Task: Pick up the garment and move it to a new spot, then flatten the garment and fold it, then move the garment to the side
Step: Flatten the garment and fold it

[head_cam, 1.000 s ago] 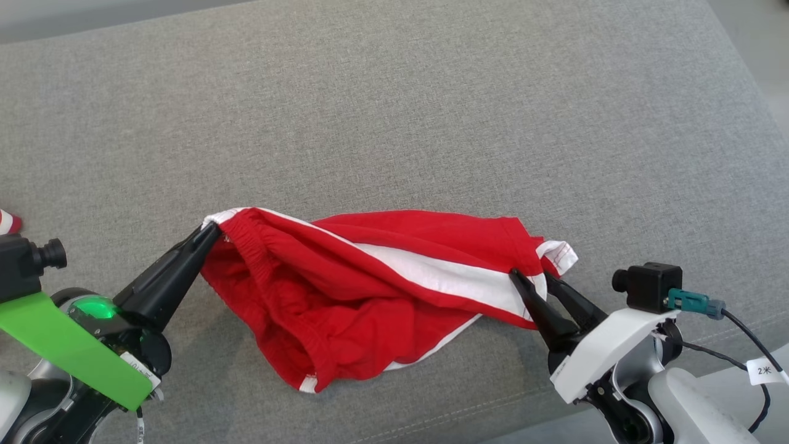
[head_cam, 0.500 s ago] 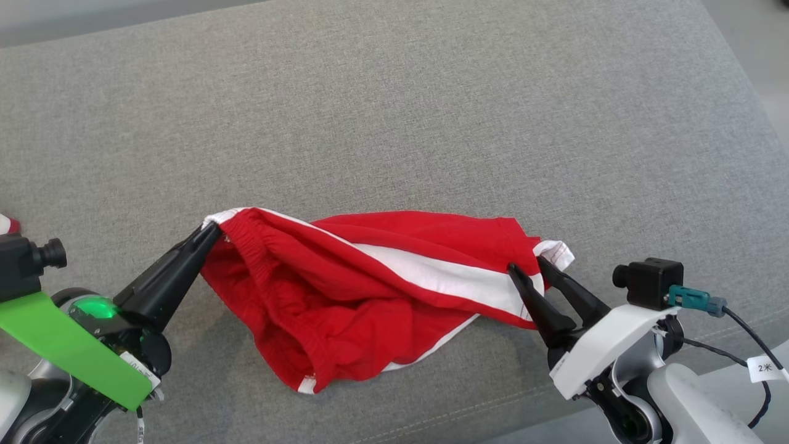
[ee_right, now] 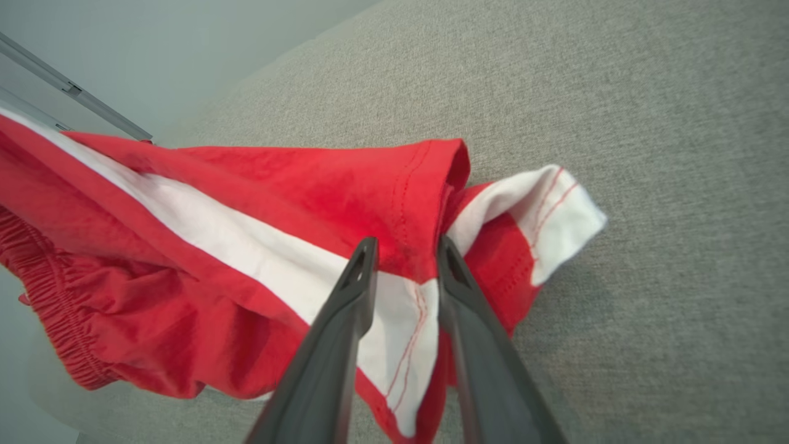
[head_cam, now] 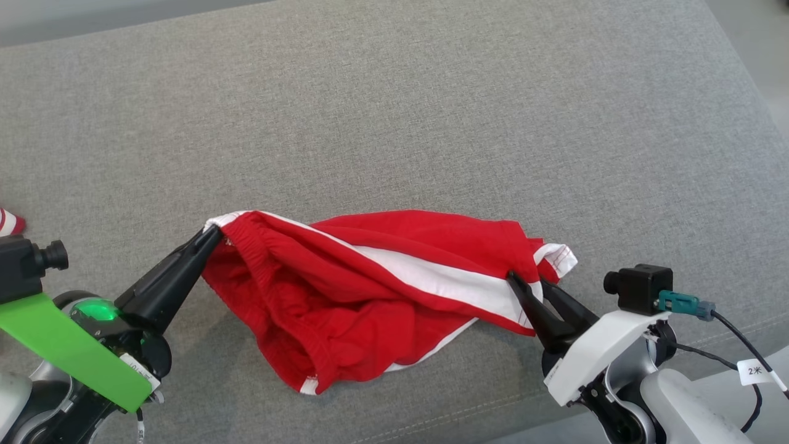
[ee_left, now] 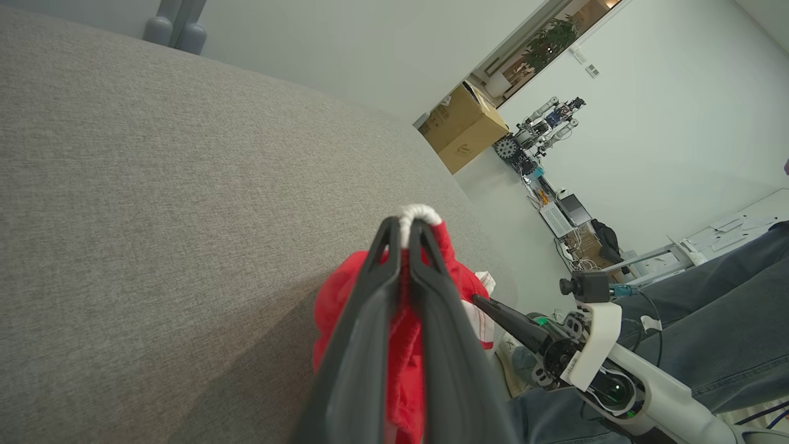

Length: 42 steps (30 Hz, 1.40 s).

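Garment (head_cam: 370, 290): red shorts with a wide white side stripe edged in red, gathered elastic waistband, white trim and red stitching at the leg hem. It was crumpled and partly doubled over, not flat. It was near the front edge of the grey fabric surface (head_cam: 394, 123), stretched between the two arms. The middle sagged down onto the surface, and the waistband end was lifted a little.

Left end effector (head_cam: 212, 233): closed, pinching the white-trimmed corner of the waistband. In the left wrist view the cloth poked out past the fingertips.

Right end effector (head_cam: 527, 280): at the leg-hem end, jaws apart with a clear gap and hem cloth showing in that gap. It had no hold yet. A white hem flap stuck out just beside it.

Container: cardboard box (ee_left: 468, 126) on the floor by the far wall in the left wrist view. Its contents could not be seen.

A person's leg in jeans (ee_left: 727, 308) was behind the right arm.
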{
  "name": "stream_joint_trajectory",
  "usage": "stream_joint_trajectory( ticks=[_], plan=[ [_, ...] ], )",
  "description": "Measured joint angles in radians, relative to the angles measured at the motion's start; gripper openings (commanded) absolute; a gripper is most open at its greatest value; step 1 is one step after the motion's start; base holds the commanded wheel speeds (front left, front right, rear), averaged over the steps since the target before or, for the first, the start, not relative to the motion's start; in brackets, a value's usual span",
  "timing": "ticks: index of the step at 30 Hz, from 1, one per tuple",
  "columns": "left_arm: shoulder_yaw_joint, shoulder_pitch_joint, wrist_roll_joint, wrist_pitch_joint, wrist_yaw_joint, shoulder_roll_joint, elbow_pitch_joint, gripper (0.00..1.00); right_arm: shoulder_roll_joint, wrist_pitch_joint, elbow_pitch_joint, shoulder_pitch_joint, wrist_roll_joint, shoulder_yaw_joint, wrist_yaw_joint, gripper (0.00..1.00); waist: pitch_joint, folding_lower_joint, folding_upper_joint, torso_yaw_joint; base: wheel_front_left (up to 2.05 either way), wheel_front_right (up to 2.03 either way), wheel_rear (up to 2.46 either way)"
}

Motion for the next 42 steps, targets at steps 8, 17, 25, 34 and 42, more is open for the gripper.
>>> stream_joint_trajectory(
  ticks=[8, 17, 25, 34, 42],
  plan=[
    [-0.003, 0.000, -0.004, -0.004, 0.000, 0.003, 0.000, 0.00, 0.001, 0.004, 0.018, 0.006, 0.001, 0.008, 0.000, 0.36, -0.002, 0.0000, 0.0000, -0.003, 0.00, 0.00, 0.00],
    [-0.005, 0.000, -0.004, -0.007, 0.000, 0.008, 0.000, 0.00, 0.005, 0.005, 0.030, 0.024, 0.007, 0.021, 0.000, 0.36, -0.001, 0.0000, 0.0000, -0.005, 0.00, 0.00, 0.00],
    [-0.004, -0.003, -0.007, -0.012, 0.000, 0.012, 0.000, 0.00, 0.006, 0.005, 0.036, 0.031, 0.007, 0.026, 0.001, 0.38, 0.002, 0.0000, 0.0000, -0.007, 0.00, 0.00, 0.00],
    [-0.004, -0.006, -0.007, -0.017, 0.000, 0.015, 0.000, 0.00, 0.006, 0.004, 0.028, 0.044, 0.007, 0.026, 0.000, 0.37, 0.008, 0.0000, 0.0000, -0.011, 0.00, 0.00, 0.00],
    [-0.003, -0.012, -0.007, -0.021, 0.000, 0.020, 0.000, 0.00, 0.005, 0.004, 0.021, 0.068, 0.007, 0.036, 0.000, 0.03, 0.014, 0.0000, 0.0000, -0.016, 0.00, 0.00, 0.00]
  ],
)
